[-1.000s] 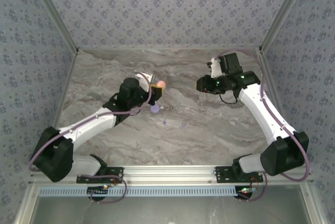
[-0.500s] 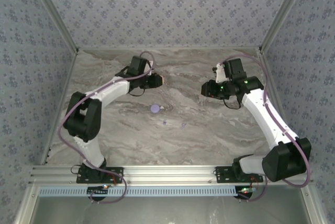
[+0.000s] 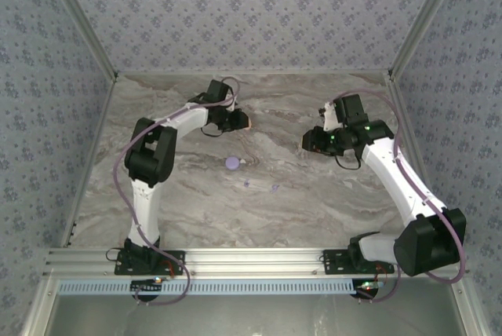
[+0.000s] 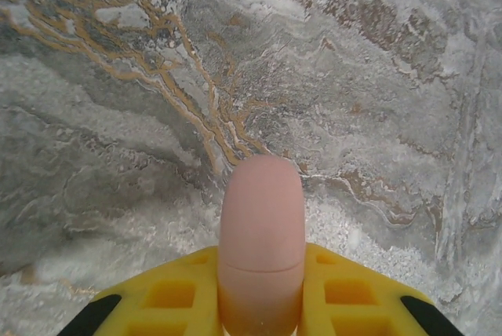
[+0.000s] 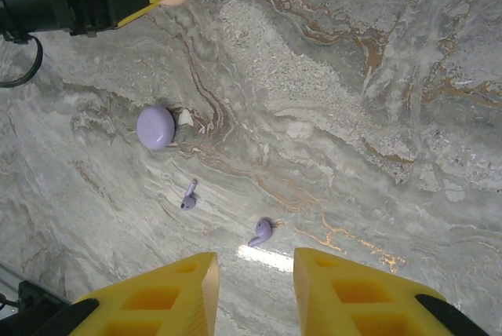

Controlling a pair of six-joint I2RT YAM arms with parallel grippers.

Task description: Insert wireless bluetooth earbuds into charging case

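Two earbuds (image 5: 188,196) (image 5: 262,231) face the gaping right end effector (image 5: 252,264); left end effector (image 4: 260,265) pinches pink disc (image 4: 261,218).

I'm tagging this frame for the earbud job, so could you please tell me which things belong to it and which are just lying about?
Job: lilac earbud; second earbud; purple case, same colour, probably theirs.
Probably spare: pink case, though it is pinched in the left fingers, not lying on the table.

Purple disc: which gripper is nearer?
Left. The left gripper, shut on the pink disc, is just beyond the purple disc; the right gripper is farther off to its right.
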